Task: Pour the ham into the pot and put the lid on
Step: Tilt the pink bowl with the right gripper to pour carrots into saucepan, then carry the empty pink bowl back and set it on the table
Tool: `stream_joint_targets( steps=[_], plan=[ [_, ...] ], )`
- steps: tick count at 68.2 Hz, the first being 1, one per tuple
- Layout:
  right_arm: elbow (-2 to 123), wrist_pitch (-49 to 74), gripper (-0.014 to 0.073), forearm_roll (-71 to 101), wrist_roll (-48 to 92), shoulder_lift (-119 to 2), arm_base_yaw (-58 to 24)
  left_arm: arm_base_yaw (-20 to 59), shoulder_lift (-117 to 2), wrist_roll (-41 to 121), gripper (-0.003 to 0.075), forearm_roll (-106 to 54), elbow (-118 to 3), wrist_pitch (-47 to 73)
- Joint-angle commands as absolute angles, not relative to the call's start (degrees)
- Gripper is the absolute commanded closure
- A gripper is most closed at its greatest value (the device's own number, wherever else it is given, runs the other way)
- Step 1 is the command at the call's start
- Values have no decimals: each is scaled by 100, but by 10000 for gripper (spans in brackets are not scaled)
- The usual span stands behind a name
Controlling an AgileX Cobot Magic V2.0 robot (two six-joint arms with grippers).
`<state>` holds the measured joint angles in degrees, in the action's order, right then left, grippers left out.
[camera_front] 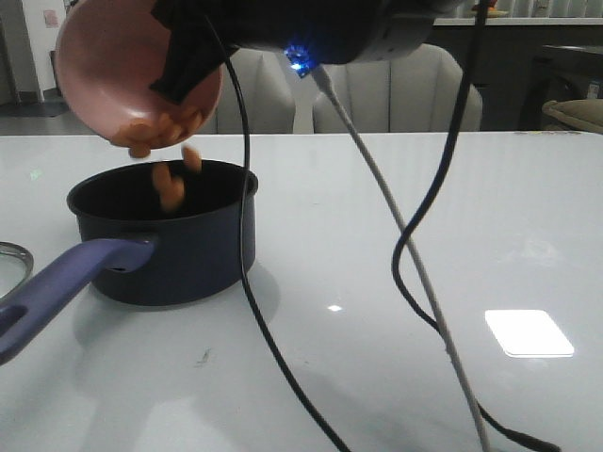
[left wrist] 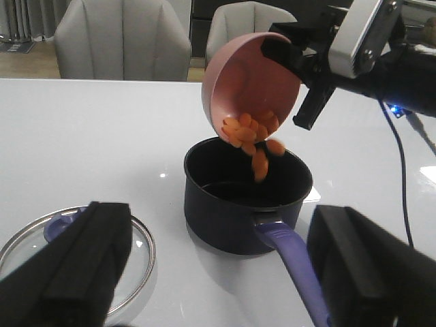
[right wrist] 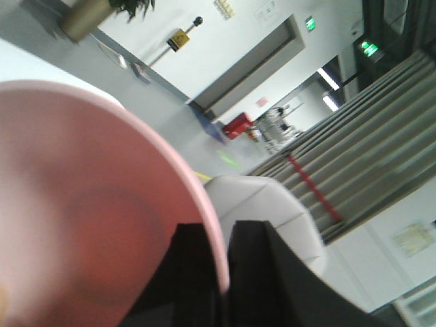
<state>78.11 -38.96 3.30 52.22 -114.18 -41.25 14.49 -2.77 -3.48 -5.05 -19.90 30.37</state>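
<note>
My right gripper (right wrist: 223, 262) is shut on the rim of a pink bowl (camera_front: 113, 66), one finger inside and one outside. The bowl is tipped steeply above the pot (camera_front: 165, 250). Orange-pink ham chunks (camera_front: 171, 185) slide off the bowl's lip and drop into the pot's black interior; in the left wrist view the ham (left wrist: 249, 129) is bunched at the lip. The pot is navy, with its purple-blue handle (left wrist: 293, 259) pointing toward me. The glass lid (left wrist: 144, 252) lies flat on the table left of the pot. My left gripper (left wrist: 218, 272) hangs open and empty on the near side of the pot.
The white glossy table (camera_front: 424, 235) carries black and grey cables (camera_front: 415, 254) trailing from the right arm across its middle. Pale chairs (camera_front: 396, 94) stand behind the far edge. The lid's rim (camera_front: 11, 256) shows at the far left edge of the front view.
</note>
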Motion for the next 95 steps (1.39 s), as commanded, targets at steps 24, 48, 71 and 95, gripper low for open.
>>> stream_joint_targets(
  steps=[24,48,71,95],
  plan=[
    [7811,-5802,461,476,6421,-11360,-4204,1487,-342,-353,158,-536,-2144,2568],
    [7757,-5961,461,1150,5700,-11360,-4204,1487,-342,-353,158,-536,-2144,2568],
    [7757,-3483,461,2299,3474,-10662,-4204,1487,-342,-353,158,-536,-2144,2568],
    [7757,-711,461,2716,3463,-9829,-3976,1487,-342,-353,158,-536,-2144,2568]
  ],
)
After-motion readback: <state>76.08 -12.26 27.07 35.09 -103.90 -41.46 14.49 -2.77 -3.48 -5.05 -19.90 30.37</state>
